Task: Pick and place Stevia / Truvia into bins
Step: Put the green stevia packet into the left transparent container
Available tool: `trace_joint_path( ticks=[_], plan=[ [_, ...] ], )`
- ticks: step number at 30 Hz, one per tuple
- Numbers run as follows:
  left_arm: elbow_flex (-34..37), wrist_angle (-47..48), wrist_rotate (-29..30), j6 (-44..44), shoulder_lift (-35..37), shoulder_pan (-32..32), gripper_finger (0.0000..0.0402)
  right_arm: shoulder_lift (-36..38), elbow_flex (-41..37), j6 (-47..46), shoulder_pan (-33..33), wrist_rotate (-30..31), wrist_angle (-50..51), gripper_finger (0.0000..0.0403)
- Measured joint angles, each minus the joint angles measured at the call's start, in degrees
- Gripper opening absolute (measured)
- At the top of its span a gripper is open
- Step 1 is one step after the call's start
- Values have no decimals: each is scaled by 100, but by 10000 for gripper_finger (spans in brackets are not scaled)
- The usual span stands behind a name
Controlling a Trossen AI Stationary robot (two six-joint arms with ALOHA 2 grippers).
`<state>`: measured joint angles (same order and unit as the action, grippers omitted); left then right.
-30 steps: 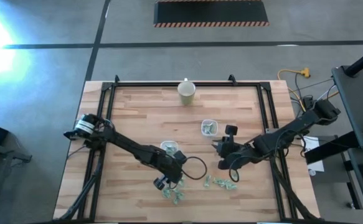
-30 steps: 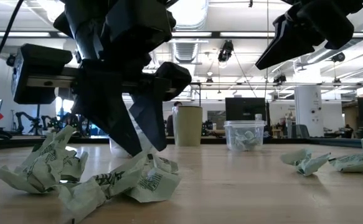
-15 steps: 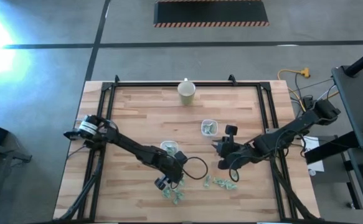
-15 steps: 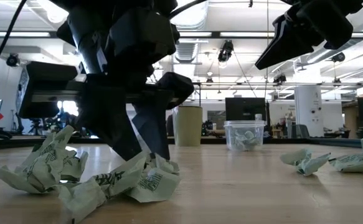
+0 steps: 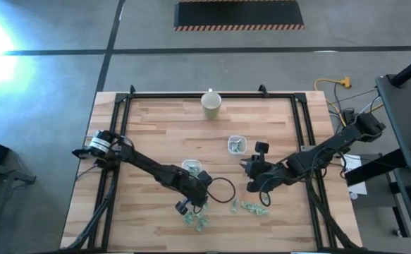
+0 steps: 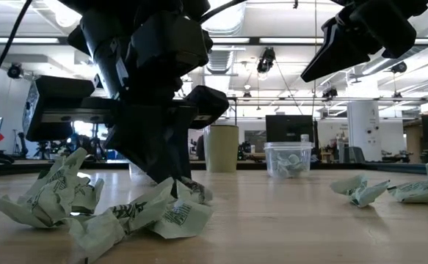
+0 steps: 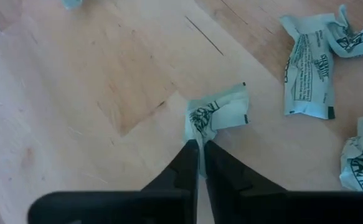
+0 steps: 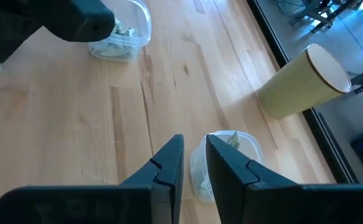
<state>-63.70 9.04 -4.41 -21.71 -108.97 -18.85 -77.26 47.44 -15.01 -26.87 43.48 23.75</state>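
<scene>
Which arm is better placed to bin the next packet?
Left: the left gripper is shut on a packet at the near pile. The right gripper hangs empty by a bin.

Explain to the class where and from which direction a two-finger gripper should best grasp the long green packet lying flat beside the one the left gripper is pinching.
Probably across its narrow width, near the middle, coming straight down from above. The long packet lies flat on the table, so only its long side edges offer opposing faces. The left gripper pinches its own crumpled packet that way.
</scene>
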Motion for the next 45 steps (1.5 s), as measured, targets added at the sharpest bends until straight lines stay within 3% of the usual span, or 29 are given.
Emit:
trace_joint_path(
  ticks=[6, 11, 15, 20, 25, 35, 45],
  plan=[
    [0, 28, 97, -4, 225, 11, 1, -5, 0, 0, 0, 0, 0, 58],
    [39, 105, 506, -5, 621, 11, 1, -6, 0, 0, 0, 0, 4, 59],
    [51, 369, 1281, -5, 1036, 12, 1, -6, -13, 0, 0, 2, 9, 59],
    [190, 862, 2714, 104, 1546, 52, 1, -6, -73, 0, 0, 2, 3, 59],
    [429, 1312, 3330, 487, 1964, 158, 1, -6, -124, 0, 0, 2, 8, 58],
    [1089, 1596, 3491, 951, 2201, 302, 1, -8, -144, 0, 2, 13, -1, 59],
    [1120, 1547, 3491, 1084, 2212, 304, 1, -8, -149, 0, 4, 17, -20, 58]
  ],
)
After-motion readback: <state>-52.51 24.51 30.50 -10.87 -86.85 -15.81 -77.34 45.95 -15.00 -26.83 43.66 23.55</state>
